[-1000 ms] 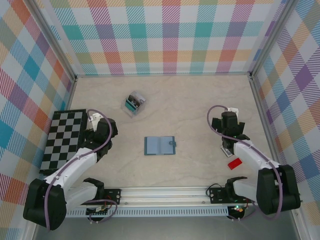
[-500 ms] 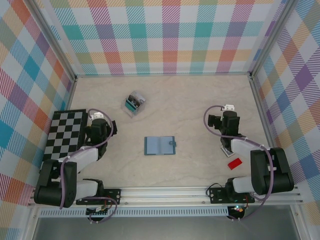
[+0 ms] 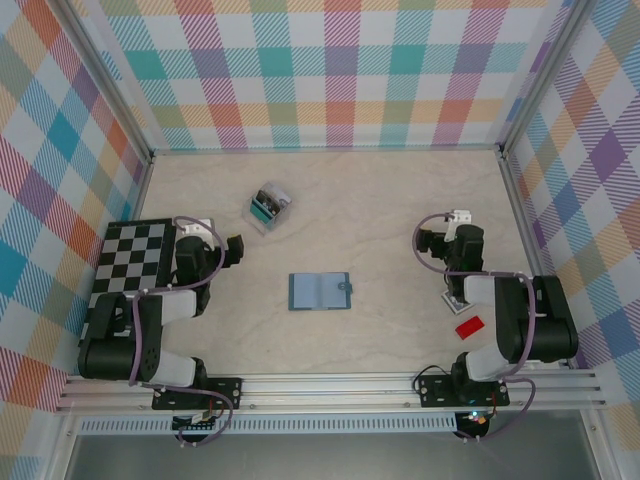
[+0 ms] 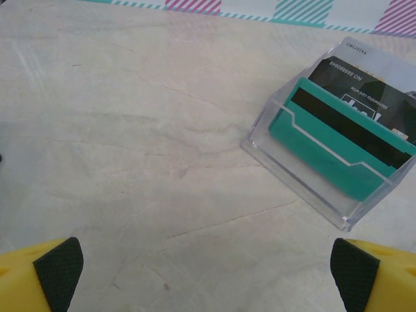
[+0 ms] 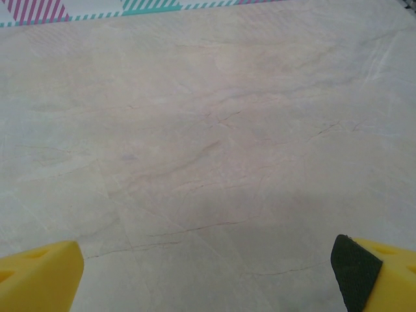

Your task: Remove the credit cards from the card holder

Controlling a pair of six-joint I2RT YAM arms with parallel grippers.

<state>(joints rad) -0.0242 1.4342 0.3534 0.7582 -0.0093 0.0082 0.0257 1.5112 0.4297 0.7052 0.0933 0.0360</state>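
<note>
A thing like a small wallet lies open and flat at the table's middle, slate-teal, two panels, its small tab on the right edge. Whether cards sit in its panels is too small to tell. A red card (image 3: 469, 326) and a greyish card (image 3: 455, 299) lie on the table by the right arm. My left gripper (image 3: 210, 243) (image 4: 207, 273) hangs open over bare table, left of the wallet-like thing. My right gripper (image 3: 452, 238) (image 5: 205, 276) hangs open over bare table, right of it. Nothing is between either pair of fingers.
The card holder, a clear plastic box (image 3: 268, 207) (image 4: 338, 153) with teal and black cards, stands behind the wallet-like thing, ahead and to the right of the left gripper. A checkerboard (image 3: 125, 280) lies at the left edge. Plaid walls (image 3: 330, 70) close in three sides.
Both arms have folded back toward their bases, with the wrists staying over the table. The grippers stayed open. The card holder and the loose cards have not moved.
</note>
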